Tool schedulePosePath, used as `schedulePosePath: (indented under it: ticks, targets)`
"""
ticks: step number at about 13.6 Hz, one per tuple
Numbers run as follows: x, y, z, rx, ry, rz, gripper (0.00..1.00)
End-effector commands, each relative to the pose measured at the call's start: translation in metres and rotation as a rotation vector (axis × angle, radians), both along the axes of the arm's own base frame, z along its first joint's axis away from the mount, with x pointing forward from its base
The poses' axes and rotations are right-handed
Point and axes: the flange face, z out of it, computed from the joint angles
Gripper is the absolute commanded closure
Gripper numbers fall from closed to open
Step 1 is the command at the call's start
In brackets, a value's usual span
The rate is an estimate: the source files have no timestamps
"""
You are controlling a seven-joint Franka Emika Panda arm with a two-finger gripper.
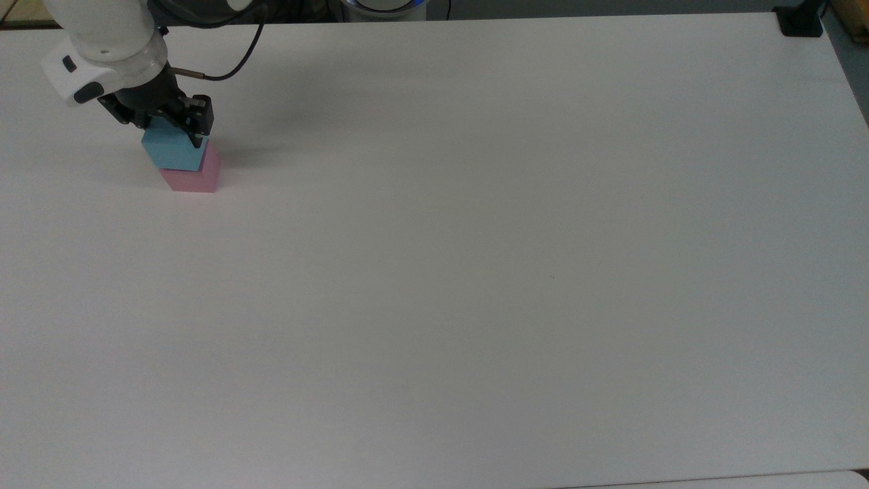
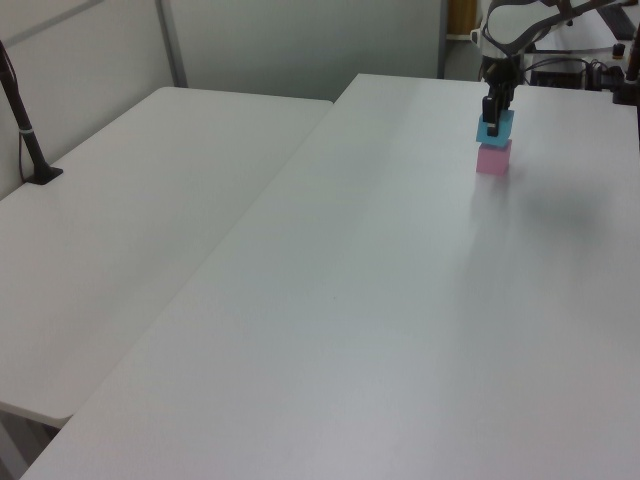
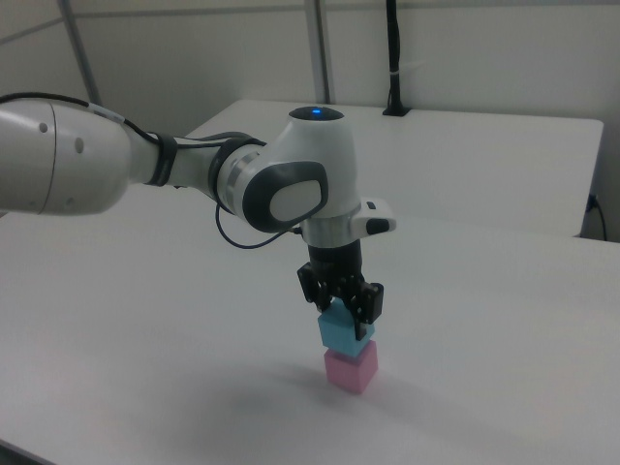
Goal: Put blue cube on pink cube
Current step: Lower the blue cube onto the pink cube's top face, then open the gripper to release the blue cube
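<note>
White table (image 1: 475, 272) (image 2: 380, 300) (image 3: 145, 368), matte top. Directly on it: pink cube (image 1: 197, 178) (image 2: 493, 160) (image 3: 350, 371), near the top view's upper-left corner. Black clamp base (image 1: 800, 22) at the top view's upper-right corner. A second white table (image 2: 130, 210) abuts it on the left view's left.

The bench (image 1: 475, 272) is bare and wide open across most of the top view. The only things standing in the way are the blue cube (image 1: 171, 149) on the pink cube (image 1: 197, 178) in the top view's far left corner, with the pincer (image 1: 166, 125) right above them.
</note>
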Motion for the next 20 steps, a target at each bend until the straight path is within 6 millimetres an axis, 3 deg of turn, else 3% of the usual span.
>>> schedulePosePath:
  ticks: [1, 2, 4, 6, 10, 13, 15, 16, 19, 20]
  targets:
    - [-0.001, -0.004, -0.002, 0.018, -0.018, 0.006, 0.68]
    - [0.000, -0.002, -0.004, 0.018, -0.014, 0.010, 0.66]
    - [0.000, -0.001, -0.006, 0.020, -0.012, 0.011, 0.50]
    - [0.001, -0.001, -0.007, 0.020, -0.010, 0.011, 0.45]
    - [0.001, -0.001, -0.011, 0.019, -0.004, 0.013, 0.22]
    - [0.001, -0.001, -0.011, 0.021, -0.003, 0.011, 0.00]
    - [0.000, -0.001, -0.003, 0.021, -0.009, 0.010, 0.00]
    - [-0.002, -0.001, 0.007, 0.026, -0.015, 0.008, 0.00]
    - [0.003, 0.018, 0.084, 0.059, 0.001, 0.025, 0.00]
    - [0.010, 0.036, 0.110, 0.057, 0.012, 0.049, 0.00]
